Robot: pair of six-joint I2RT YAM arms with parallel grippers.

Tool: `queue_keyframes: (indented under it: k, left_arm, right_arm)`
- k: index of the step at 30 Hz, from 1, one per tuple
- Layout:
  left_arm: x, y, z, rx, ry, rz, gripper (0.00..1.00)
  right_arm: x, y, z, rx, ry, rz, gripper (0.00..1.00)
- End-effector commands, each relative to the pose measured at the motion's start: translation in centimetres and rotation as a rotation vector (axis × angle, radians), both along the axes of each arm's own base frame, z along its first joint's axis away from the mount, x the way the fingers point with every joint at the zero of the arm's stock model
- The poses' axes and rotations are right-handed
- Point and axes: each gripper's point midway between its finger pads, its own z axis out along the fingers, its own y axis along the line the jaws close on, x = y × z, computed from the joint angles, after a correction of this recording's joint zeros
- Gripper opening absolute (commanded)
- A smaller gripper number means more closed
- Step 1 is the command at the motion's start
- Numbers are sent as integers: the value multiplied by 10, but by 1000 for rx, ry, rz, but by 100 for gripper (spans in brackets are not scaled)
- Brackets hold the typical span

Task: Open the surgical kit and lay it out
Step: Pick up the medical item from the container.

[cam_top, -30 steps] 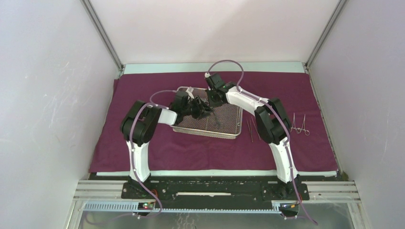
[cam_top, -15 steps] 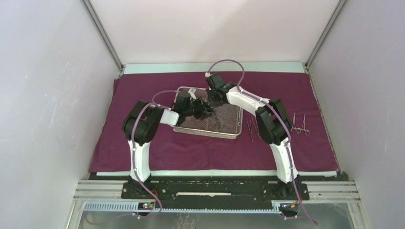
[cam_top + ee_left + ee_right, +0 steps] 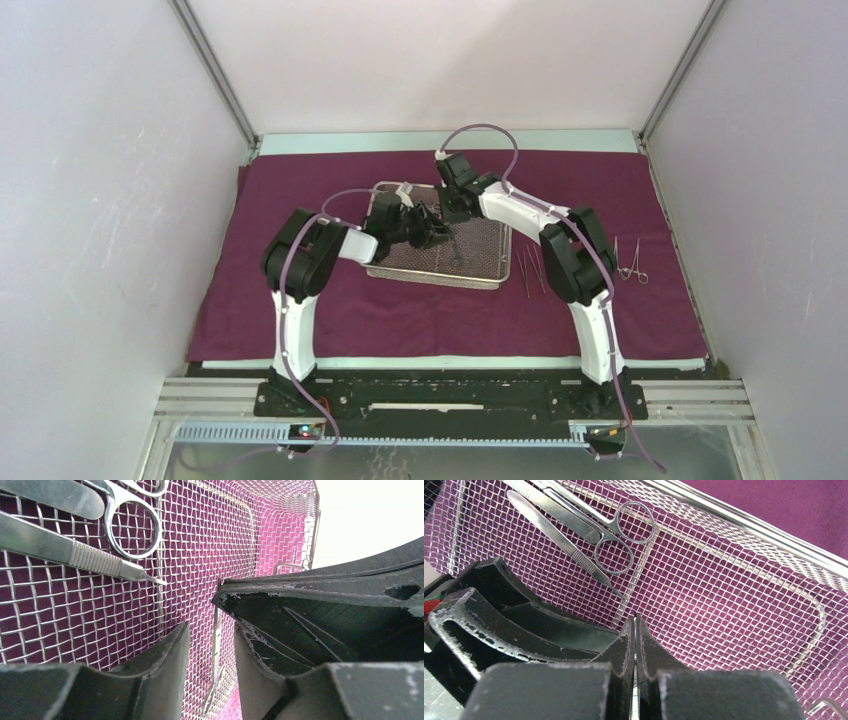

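Observation:
The maroon cloth wrap (image 3: pixel 300 200) lies spread flat with the wire-mesh tray (image 3: pixel 480 262) at its middle. Both grippers reach into the tray, tip to tip. My left gripper (image 3: pixel 428 228) (image 3: pixel 211 630) is open, its fingers standing either side of a thin upright steel strip (image 3: pixel 216 650) without touching it. My right gripper (image 3: pixel 452 212) (image 3: pixel 635 622) is shut, with a bright steel sliver pinched between its pads. Scissors (image 3: pixel 616 545) (image 3: pixel 132 525) and a ribbed flat steel tool (image 3: pixel 569 542) (image 3: pixel 75 555) lie on the mesh beyond the fingers.
Thin tweezers (image 3: pixel 530 270) and ring-handled forceps (image 3: pixel 628 262) lie on the cloth right of the tray. The tray's raised rim (image 3: pixel 749 527) and end handle (image 3: pixel 290 566) surround the fingers. White walls close in the table on three sides.
Both arms have drifted slightly to the right, and the tray has slid along with them. The left jaws have narrowed a little; the right jaws stay shut.

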Motion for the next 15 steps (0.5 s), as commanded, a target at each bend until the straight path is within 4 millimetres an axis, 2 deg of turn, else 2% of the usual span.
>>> queue_keyframes:
  k: [1, 5, 12, 15]
  left_arm:
    - [15, -18, 14, -45, -72, 23, 44]
    - [16, -21, 21, -73, -98, 30, 42]
    - [17, -24, 17, -85, -87, 27, 41]
    - [17, -24, 16, -86, -86, 29, 37]
  right_arm:
    - [-17, 19, 31, 114, 11, 33, 0]
    - [-17, 18, 34, 118, 8, 32, 0]
    - [-18, 17, 35, 129, 18, 31, 0]
    - [-19, 17, 36, 141, 22, 33, 0]
